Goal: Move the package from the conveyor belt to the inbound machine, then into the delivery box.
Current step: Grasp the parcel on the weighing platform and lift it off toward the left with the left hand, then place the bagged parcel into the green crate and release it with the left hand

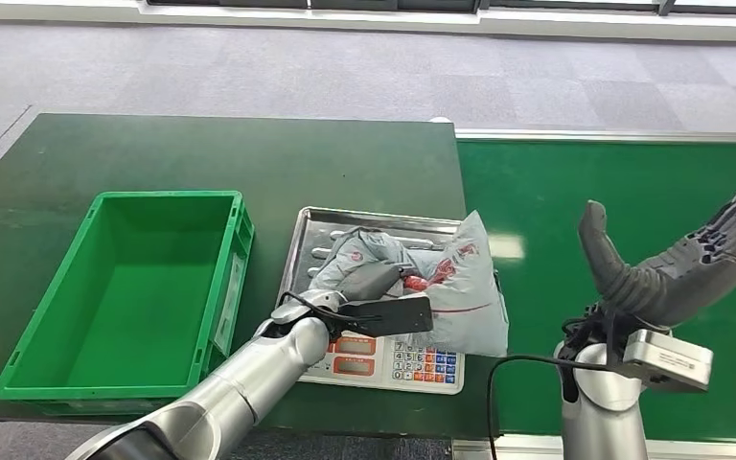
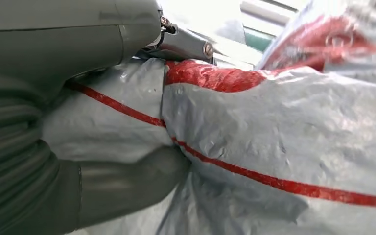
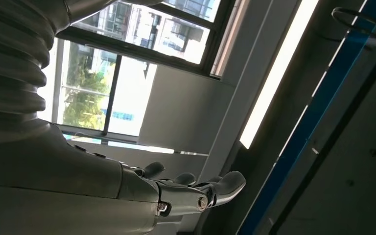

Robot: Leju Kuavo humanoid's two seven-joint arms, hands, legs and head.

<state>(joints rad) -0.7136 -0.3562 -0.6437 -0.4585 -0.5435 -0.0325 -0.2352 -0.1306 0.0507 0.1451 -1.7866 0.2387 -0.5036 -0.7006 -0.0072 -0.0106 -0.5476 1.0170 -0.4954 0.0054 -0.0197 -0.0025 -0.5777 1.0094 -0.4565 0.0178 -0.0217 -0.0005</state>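
Note:
A grey plastic mail package with red print lies on the metal tray of the weighing scale. My left hand reaches over the scale's front and grips the package's near left part. In the left wrist view the thumb and fingers clamp a crumpled fold of the package. My right hand is raised palm-up above the green conveyor belt, fingers spread and holding nothing. In the right wrist view the right hand points up at the ceiling.
An empty green plastic crate stands on the dark green table, left of the scale. The conveyor belt runs along the right side. Grey carpet floor lies beyond the table.

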